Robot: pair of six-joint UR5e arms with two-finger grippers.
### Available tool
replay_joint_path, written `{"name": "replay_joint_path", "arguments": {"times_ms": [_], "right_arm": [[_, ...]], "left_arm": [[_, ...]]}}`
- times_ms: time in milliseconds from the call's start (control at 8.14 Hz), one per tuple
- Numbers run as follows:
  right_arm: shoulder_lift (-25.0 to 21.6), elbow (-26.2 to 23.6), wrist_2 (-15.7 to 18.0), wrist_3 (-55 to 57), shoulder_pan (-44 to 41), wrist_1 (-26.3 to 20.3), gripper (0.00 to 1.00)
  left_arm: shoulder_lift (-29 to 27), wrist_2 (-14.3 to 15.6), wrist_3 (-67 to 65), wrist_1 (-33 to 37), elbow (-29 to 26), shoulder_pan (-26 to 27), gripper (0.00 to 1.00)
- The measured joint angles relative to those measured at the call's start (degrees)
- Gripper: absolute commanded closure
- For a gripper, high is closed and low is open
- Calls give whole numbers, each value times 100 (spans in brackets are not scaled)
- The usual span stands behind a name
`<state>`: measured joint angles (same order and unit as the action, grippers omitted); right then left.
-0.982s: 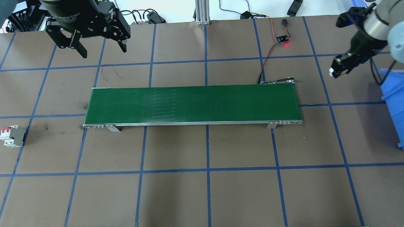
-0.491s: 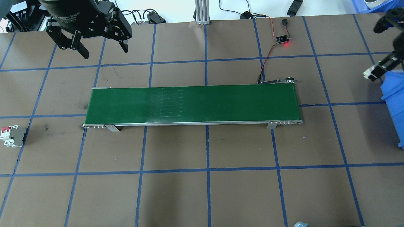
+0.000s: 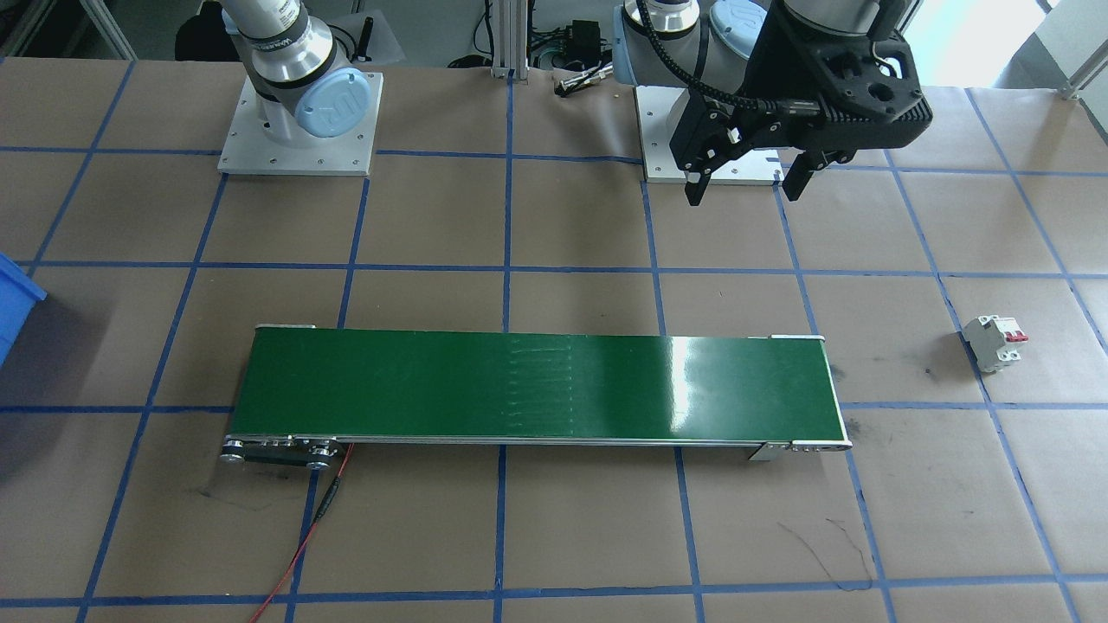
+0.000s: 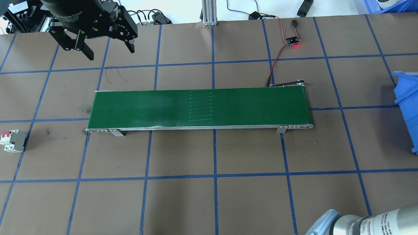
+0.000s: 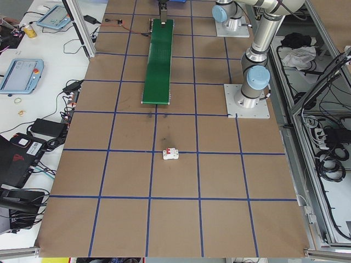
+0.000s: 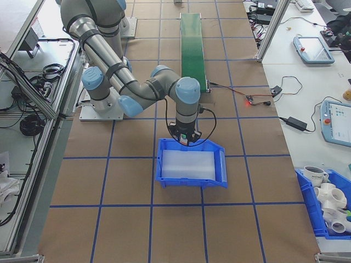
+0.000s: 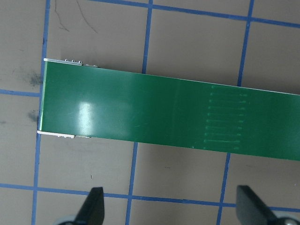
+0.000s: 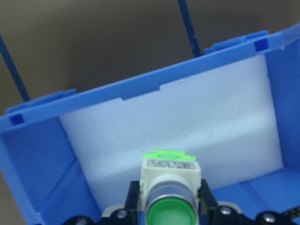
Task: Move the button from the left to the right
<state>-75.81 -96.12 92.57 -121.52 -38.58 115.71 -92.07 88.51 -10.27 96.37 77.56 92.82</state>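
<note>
The right arm has swung off the overhead view's right edge since a moment ago, and its black two-finger right gripper [image 8: 169,213] now hangs over the blue plastic bin [image 8: 42,140] with its white foam lining, clenched on the small push-button [image 8: 170,187] with the glossy round green cap and whitish square body (a printed label faces up). The black left gripper [image 4: 106,52] hovers, spread wide and holding nothing, beyond the long smooth dark-green conveyor belt [image 4: 199,108]. A boxy white circuit breaker [image 3: 993,341] with red levers sits well apart on the brown paper table [image 4: 248,195].
</note>
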Motion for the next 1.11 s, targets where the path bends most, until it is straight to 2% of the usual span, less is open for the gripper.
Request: {"name": "replay_joint_path", "arguments": {"times_ms": [123,368,491,614,737,860,1105], "right_arm": [[350,2,-50,-563,97,423,100],[910,-18,-199,-1047,149,891,98],[1120,-26,-273,-1148,154,1011,73],[1264,-36,-311,-1298,156,1080,39],[1332,-42,-330,-1395,158,1110,19],[1336,-47,-338,-1441,158,1115,16],[1227,-49,-330,-1436,158,1060,15]], "left_arm": [[-6,-7,-31,-22,-3,0,0],[-58,-12,-37,-407,43,-10,0],[-70,7,-17,-585,54,-18,0],[-68,28,-9,-672,60,-22,0],[-59,45,-8,-702,67,-24,0],[-24,53,-9,-707,73,-26,0],[11,43,-10,-699,99,-20,0]]}}
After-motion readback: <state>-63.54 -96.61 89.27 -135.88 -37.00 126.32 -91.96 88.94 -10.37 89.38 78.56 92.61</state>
